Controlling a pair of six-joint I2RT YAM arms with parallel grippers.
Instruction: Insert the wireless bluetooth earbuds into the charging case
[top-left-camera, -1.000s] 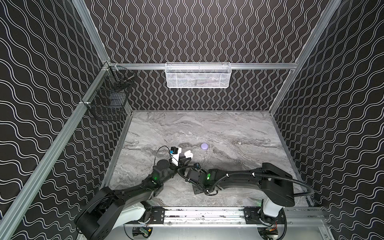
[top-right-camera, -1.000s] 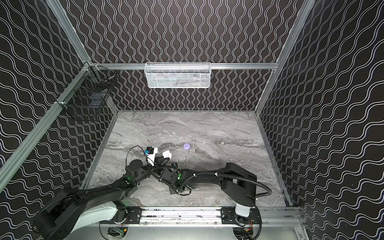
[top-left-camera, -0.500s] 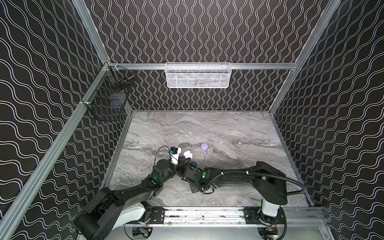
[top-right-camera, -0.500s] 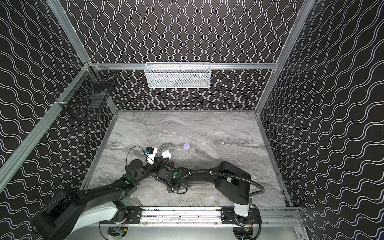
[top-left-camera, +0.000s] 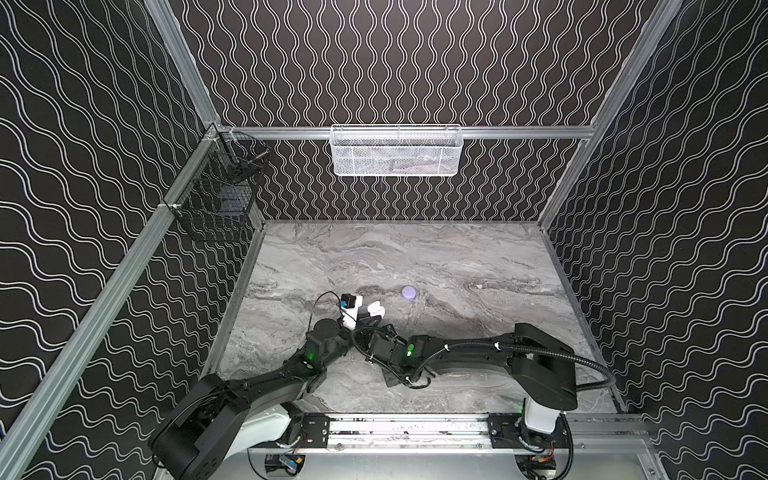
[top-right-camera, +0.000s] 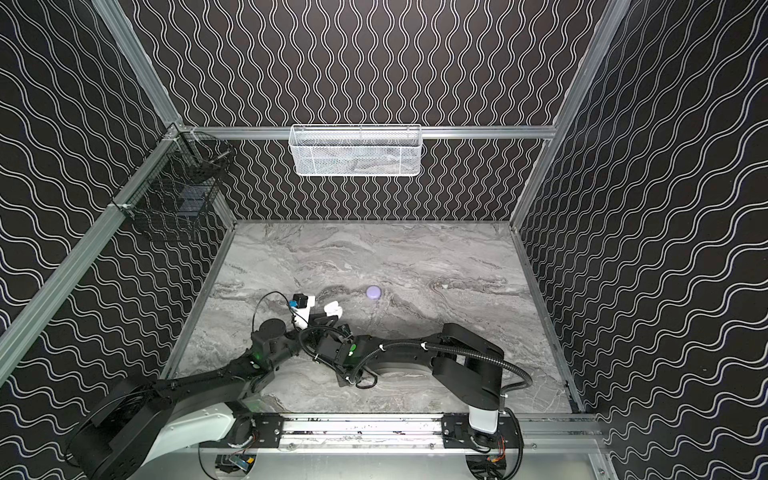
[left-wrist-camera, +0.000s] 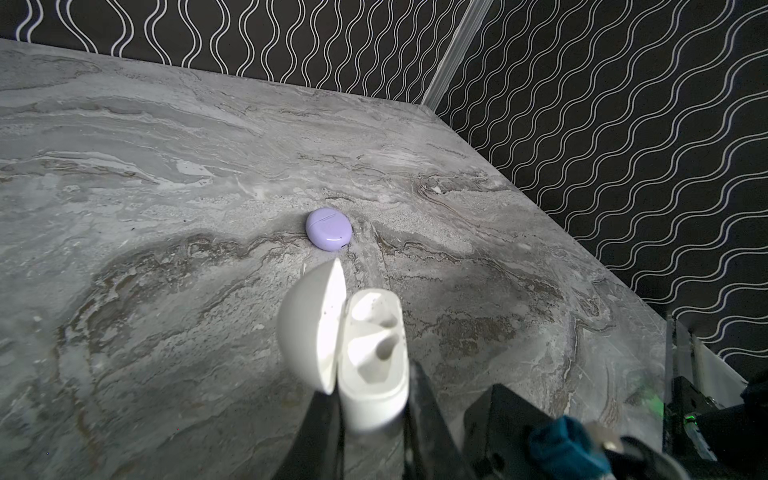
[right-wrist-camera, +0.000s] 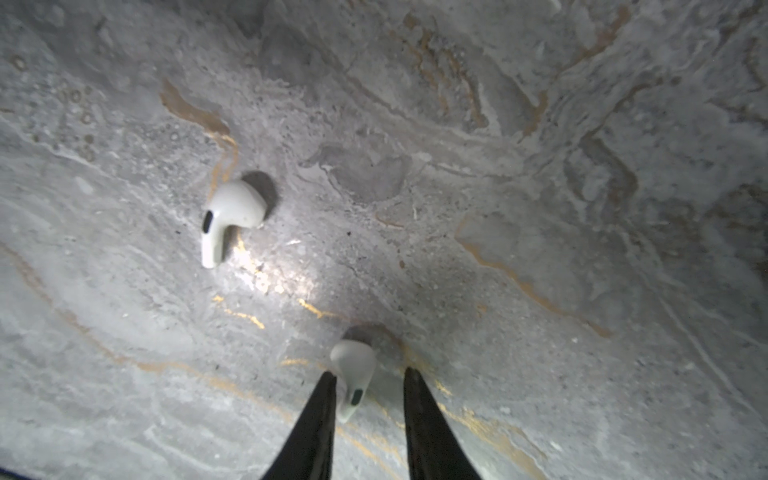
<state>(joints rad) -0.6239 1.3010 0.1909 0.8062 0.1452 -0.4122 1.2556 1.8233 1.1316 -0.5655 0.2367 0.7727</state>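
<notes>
My left gripper (left-wrist-camera: 374, 415) is shut on the base of a white charging case (left-wrist-camera: 372, 365). Its lid (left-wrist-camera: 311, 328) is swung open and both sockets look empty. Both top views show this case (top-left-camera: 376, 308) (top-right-camera: 332, 308) at the front left of the marble table. Two white earbuds lie on the table in the right wrist view. One earbud (right-wrist-camera: 230, 216) lies off to the side. The other earbud (right-wrist-camera: 353, 374) rests between the fingers of my open right gripper (right-wrist-camera: 370, 372), against one finger and apart from the other. In both top views the arms hide the earbuds.
A closed lavender case (top-left-camera: 409, 291) (left-wrist-camera: 328, 228) sits on the table just beyond the white case. A white mesh basket (top-left-camera: 397, 151) hangs on the back wall and a black wire basket (top-left-camera: 220, 195) on the left wall. My right arm (top-left-camera: 457, 357) stretches low across the front.
My right arm has barely moved. The left gripper has kept still with the open white case.
</notes>
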